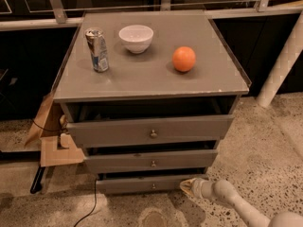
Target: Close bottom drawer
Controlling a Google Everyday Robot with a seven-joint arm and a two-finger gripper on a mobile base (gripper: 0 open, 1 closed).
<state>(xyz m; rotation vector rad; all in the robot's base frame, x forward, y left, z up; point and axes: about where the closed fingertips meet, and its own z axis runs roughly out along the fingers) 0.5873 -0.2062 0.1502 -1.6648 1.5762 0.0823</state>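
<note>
The bottom drawer (142,184) is the slimmest grey front at the foot of the grey cabinet, with a small brass knob (153,186). It stands only slightly out from the cabinet, with a thin dark gap above it. My gripper (186,186) comes in from the lower right on a white arm. Its tip is against the right end of the bottom drawer's front. The middle drawer (151,161) and the top drawer (150,131) both stand partly pulled out.
On the cabinet top (142,82) stand a drink can (97,49), a white bowl (136,38) and an orange (183,58). Cardboard pieces (54,145) and a black cable (92,202) lie at the cabinet's left. A white post (281,60) stands at the right.
</note>
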